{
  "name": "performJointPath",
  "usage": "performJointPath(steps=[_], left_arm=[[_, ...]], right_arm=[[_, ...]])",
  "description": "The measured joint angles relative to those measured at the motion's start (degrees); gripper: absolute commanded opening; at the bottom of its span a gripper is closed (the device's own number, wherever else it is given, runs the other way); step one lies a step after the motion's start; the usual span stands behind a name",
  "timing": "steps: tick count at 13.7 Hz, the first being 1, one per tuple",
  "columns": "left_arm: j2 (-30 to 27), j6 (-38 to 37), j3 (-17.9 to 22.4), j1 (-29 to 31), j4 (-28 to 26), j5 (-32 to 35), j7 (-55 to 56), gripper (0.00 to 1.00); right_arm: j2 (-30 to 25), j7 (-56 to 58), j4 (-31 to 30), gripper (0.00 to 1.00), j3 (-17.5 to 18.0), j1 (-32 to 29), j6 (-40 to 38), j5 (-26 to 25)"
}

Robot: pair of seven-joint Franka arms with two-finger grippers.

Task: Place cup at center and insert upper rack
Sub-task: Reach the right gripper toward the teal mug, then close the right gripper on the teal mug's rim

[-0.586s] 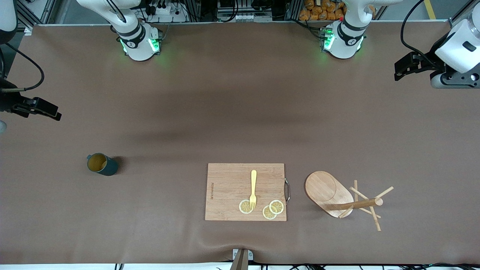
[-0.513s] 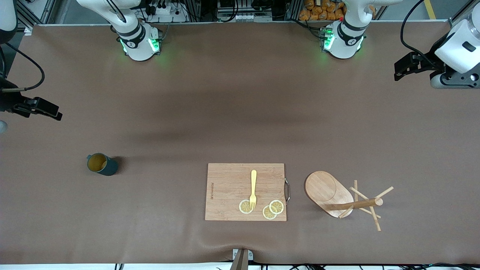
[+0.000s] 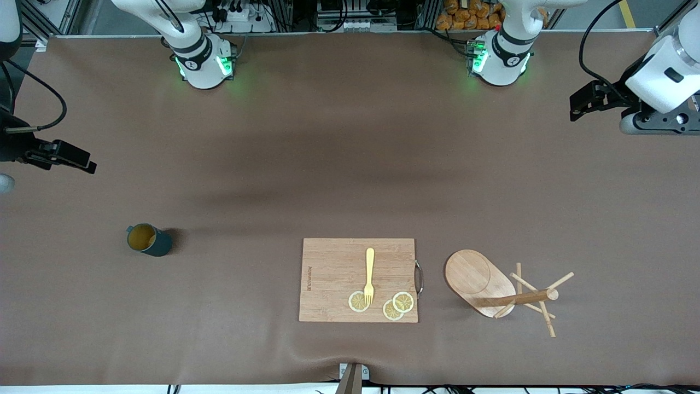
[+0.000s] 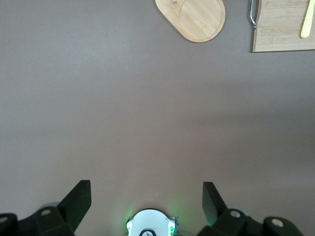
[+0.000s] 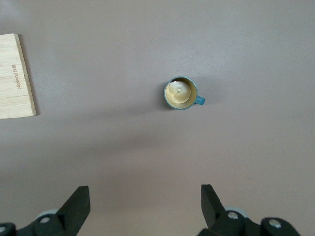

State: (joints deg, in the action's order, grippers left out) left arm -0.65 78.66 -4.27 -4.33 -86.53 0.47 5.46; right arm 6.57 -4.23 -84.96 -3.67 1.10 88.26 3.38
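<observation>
The cup [image 3: 146,239], dark teal with a tan inside, stands upright toward the right arm's end of the table. In the right wrist view the cup [image 5: 181,93] sits well below my open, empty right gripper [image 5: 145,196], which hangs high over that end. The upper rack [image 3: 492,287], a light wooden mug tree, stands upright on its base beside the cutting board, toward the left arm's end. Its oval base [image 4: 194,17] shows in the left wrist view. My left gripper [image 4: 146,196] is open, empty and high over the left arm's end.
A rectangular wooden cutting board [image 3: 358,279] with a metal handle lies near the front edge. It carries a yellow fork [image 3: 369,273] and three lemon slices [image 3: 394,305]. The arm bases [image 3: 497,60] stand along the edge farthest from the front camera.
Both raised hands have drifted slightly inward from the table's ends. The cup, rack and board have not moved.
</observation>
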Motion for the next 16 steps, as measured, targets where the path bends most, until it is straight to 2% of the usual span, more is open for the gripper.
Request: performJointPath(steps=[5,11,16], left_arm=[[0.0,0.1,-1.6,0.0,0.0,0.0,0.0,1.0],[0.1,0.1,-2.9,-0.1,-0.1,0.0,0.0,1.0],[0.7,0.4,-3.1,-0.1,-0.2,0.0,1.3,1.0]], right_arm=[[7.4,0.0,-2.4,1.0,0.0,0.0,11.2,0.0],[16.0,3.9,-13.8,1.0,0.0,0.0,33.6,0.0],[21.2,7.7,-15.1,1.0,-0.1,-0.1,39.7,0.0]])
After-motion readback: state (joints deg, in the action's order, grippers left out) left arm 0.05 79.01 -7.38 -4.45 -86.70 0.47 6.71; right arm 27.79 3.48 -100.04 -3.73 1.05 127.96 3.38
